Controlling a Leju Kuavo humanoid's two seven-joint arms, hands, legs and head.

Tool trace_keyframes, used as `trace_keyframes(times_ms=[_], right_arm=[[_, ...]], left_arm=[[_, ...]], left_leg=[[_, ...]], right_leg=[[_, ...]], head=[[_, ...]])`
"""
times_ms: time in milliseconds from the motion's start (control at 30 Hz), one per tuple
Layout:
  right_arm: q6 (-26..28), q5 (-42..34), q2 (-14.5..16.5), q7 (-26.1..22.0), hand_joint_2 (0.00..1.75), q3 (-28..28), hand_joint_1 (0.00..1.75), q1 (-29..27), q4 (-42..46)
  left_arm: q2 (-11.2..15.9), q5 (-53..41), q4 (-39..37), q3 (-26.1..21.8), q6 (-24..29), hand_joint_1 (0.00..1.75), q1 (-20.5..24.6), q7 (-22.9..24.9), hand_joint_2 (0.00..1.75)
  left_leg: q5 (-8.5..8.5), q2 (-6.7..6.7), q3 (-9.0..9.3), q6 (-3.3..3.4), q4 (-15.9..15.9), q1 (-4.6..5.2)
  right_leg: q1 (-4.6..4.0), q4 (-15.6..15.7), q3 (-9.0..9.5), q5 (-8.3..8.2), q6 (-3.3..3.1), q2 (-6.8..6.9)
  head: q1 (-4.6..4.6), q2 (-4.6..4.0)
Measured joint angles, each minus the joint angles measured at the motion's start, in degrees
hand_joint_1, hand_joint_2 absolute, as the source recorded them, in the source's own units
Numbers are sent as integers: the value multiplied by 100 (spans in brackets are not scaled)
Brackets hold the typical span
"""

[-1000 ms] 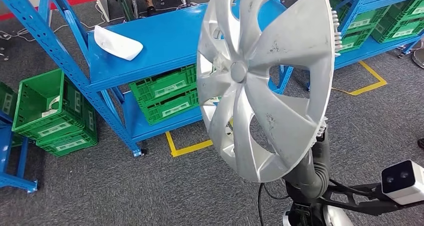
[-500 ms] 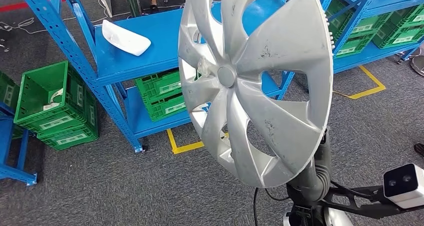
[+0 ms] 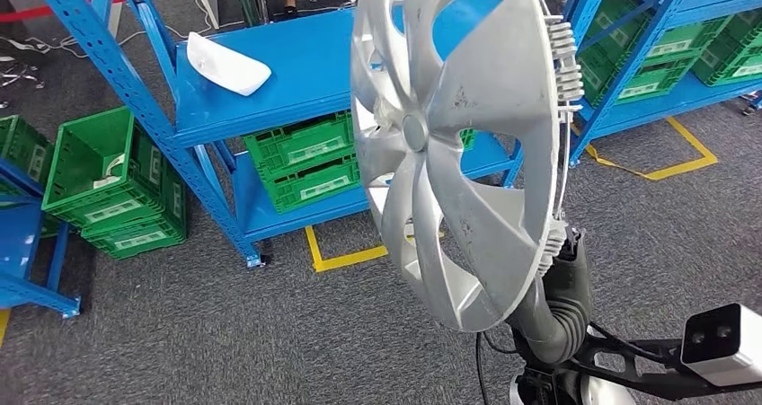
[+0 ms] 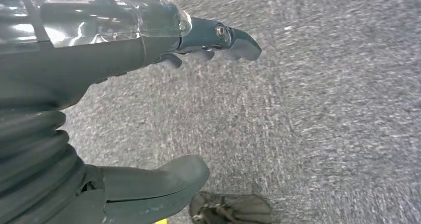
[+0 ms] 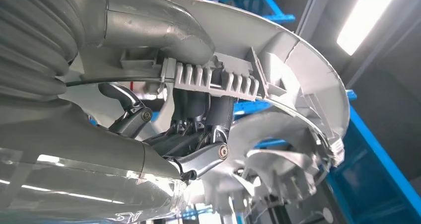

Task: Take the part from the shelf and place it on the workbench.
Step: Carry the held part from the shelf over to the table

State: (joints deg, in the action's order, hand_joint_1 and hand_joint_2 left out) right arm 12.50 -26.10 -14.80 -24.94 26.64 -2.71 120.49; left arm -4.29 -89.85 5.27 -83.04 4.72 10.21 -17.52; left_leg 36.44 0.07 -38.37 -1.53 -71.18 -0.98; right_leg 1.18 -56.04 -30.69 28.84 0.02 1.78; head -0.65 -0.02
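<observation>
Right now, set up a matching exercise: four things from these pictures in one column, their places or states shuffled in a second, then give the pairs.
Things:
1. silver plastic wheel cover
2. white curved plastic part
3. left hand
4. green slatted plastic crate

Places or states:
A. on the grey carpet beside the blue metal shelf
B. gripped by the right hand, held upright
C. holding nothing, over the carpet
D. lying on the blue shelf's top board

Pairs: 1-B, 2-D, 3-C, 4-A
</observation>
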Motion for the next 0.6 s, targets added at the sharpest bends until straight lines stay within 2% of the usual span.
trace_keyframes(times_ms=[33,67,100,167,200,233,267,333,367,400,467,500,533,567,600], right_arm=[[13,25,0,11,175,2,175,0,1],[26,53,0,25,175,3,175,0,1],[35,78,0,40,175,5,175,1,3],[43,116,0,60,175,10,175,2,17],[45,129,0,65,175,12,175,2,25],[49,141,0,69,175,15,175,2,32],[52,150,0,74,175,20,175,2,35],[56,154,-2,81,175,29,175,7,38],[58,156,-5,85,175,32,175,9,42],[61,157,-9,87,175,33,175,11,45],[68,164,-19,90,175,37,175,13,48],[73,174,-24,91,175,40,175,12,46],[80,196,-30,99,175,49,175,12,44],[92,230,-36,111,175,58,175,13,42],[109,279,-39,132,175,72,175,20,40]], left_arm=[[-1,0,0,0,0,0,-8,12,175],[-1,0,0,0,0,0,-15,26,175],[-2,0,0,0,0,0,-18,38,175],[1,0,0,1,0,0,-12,49,175],[2,0,0,1,0,0,-5,50,175],[3,0,0,1,0,0,2,50,175],[3,0,0,1,0,0,7,50,175],[-1,0,-1,1,0,0,4,51,175],[-6,0,-1,1,0,0,3,52,175],[-11,0,-1,1,0,0,4,53,175],[-17,0,1,1,0,0,7,54,175],[-17,0,2,0,0,0,6,52,175],[-17,1,2,-1,1,0,2,47,175],[-17,2,2,-1,3,0,-1,34,175],[-17,4,1,-2,8,0,-3,8,175]], left_leg=[[26,3,-77,-1,-180,0],[-55,18,-55,8,-149,2],[-228,58,79,29,109,6],[-576,307,472,96,889,50],[-664,426,607,131,1180,79],[-689,502,667,159,1336,108],[-677,497,661,180,1372,132],[-719,345,643,242,1408,121],[-750,263,645,277,1434,108],[-781,184,648,312,1461,93],[-817,34,640,354,1478,87],[-825,-38,634,367,1477,94],[-829,-113,632,374,1475,103],[-832,-188,633,377,1469,110],[-833,-260,637,376,1460,115]], right_leg=[[-15,-3,0,3,-6,49],[-27,-8,1,6,-10,94],[-37,-14,4,10,-10,135],[-64,-26,12,21,3,209],[-79,-33,10,25,20,248],[-92,-38,7,29,43,294],[-101,-37,6,29,68,353],[-90,-31,21,51,124,468],[-77,-85,10,116,152,421],[-62,-242,-47,242,179,310],[-35,-899,-326,623,213,-3],[-30,-1294,-506,791,220,-91],[-28,-1579,-637,864,221,-137],[-28,-1664,-681,817,216,-165],[-29,-1523,-624,657,202,-186]], head=[[4,0],[6,0],[9,0],[16,0],[19,0],[19,0],[18,0],[16,0],[9,0],[-8,0],[-69,0],[-98,0],[-124,0],[-140,0],[-157,0]])
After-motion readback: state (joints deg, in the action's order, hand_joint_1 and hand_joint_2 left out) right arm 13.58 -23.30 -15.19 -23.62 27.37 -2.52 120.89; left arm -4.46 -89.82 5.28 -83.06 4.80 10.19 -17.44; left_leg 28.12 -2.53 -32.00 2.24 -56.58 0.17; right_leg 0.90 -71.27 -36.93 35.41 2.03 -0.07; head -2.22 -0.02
